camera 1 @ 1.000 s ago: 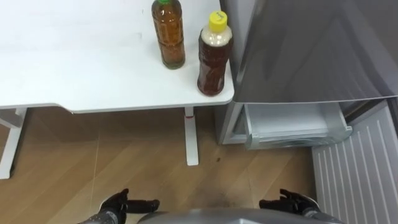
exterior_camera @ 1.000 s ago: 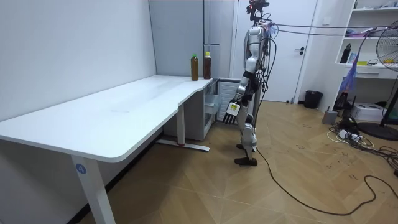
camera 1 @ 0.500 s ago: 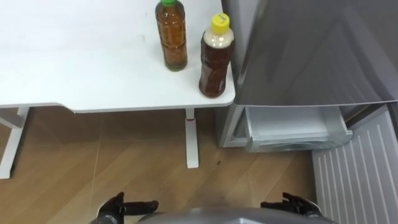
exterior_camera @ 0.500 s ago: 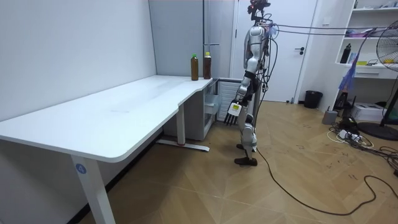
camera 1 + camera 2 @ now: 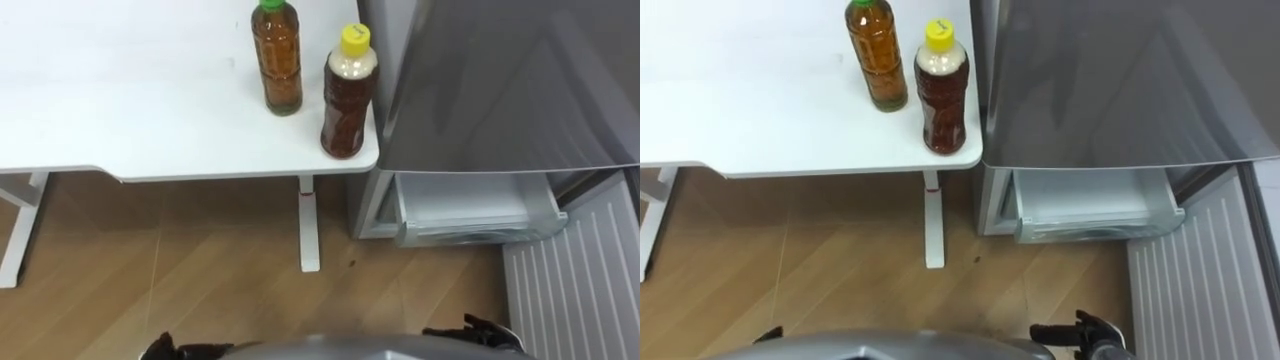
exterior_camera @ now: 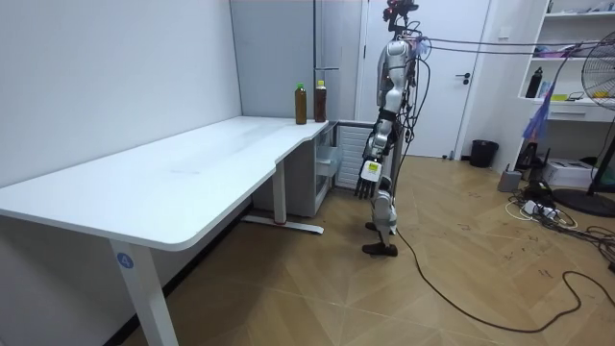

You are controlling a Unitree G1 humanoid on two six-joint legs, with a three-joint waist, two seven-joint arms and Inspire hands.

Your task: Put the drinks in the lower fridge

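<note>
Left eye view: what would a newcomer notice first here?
Two brown drinks stand at the white table's corner: a green-capped bottle and, nearer the edge, a yellow-capped bottle, right beside the grey fridge. Below, the lower compartment is open, its pale drawer showing. The left hand and right hand hang low, open.

Silver-grey shell on torso and limbs, darker at the joints. The left hand [image 5: 165, 349] and right hand [image 5: 478, 332] are black. Ropes run off the shoulders, and a dark cable trails across the floor.
</note>
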